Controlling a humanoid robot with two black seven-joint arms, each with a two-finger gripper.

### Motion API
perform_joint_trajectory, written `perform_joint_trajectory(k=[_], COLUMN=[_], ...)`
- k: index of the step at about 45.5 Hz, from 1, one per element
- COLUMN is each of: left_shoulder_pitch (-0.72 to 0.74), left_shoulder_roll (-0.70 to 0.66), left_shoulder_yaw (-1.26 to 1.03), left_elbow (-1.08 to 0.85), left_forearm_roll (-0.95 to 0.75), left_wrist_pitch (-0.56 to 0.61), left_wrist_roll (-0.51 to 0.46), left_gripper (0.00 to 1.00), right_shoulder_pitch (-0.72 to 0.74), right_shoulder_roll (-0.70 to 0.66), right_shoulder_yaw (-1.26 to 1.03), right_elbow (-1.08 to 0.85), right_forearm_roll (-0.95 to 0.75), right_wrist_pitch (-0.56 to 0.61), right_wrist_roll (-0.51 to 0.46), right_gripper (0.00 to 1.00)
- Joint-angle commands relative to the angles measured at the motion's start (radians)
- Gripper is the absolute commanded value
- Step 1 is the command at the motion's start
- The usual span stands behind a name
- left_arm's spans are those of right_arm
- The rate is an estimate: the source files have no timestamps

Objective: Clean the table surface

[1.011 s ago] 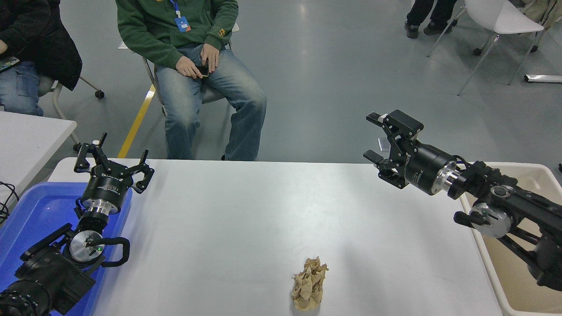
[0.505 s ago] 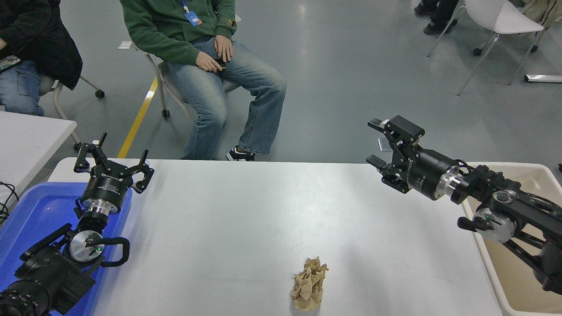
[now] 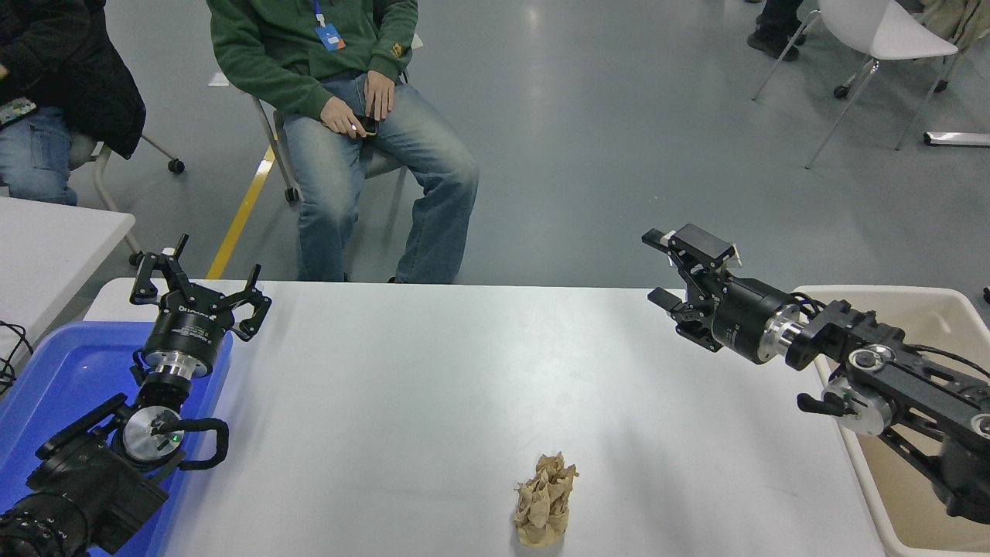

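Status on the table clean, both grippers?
Left gripper open, parked over blue tray. Right gripper open, empty, above far right table surface. Crumpled brown paper at near edge, path unobstructed.

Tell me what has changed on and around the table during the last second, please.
The right gripper, open and empty, came down a little toward the table surface, and its arm sank lower over the beige bin. The seated person in green shifted their legs. The crumpled brown paper, the left gripper and the blue tray stayed as they were.

White table surface (image 3: 433,371), crumpled brown paper (image 3: 546,501), right claw (image 3: 671,267) spread above
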Motion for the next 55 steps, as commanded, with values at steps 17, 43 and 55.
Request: perform_joint_trajectory(k=[17,43,55], left_shoulder_pitch=[0.0,0.0,0.0], left_shoulder_roll=[0.0,0.0,0.0], left_shoulder_yaw=[0.0,0.0,0.0], left_elbow=[0.001,0.001,0.001], left_forearm_roll=[0.0,0.0,-0.002], left_wrist_pitch=[0.0,0.0,0.0], left_wrist_roll=[0.0,0.0,0.0], left_gripper=[1.0,1.0,1.0], right_shoulder_pitch=[0.0,-0.026,-0.041], right_shoulder_roll=[0.226,0.261,0.261], right_shoulder_yaw=[0.213,0.27,0.258], right_elbow=[-0.274,-0.299,-0.293], right_forearm_roll=[0.197,0.311,0.223], right_wrist_pitch=[-0.033,-0.024,-0.016], right_wrist_roll=[-0.002,0.012,0.058], right_gripper=[1.0,1.0,1.0])
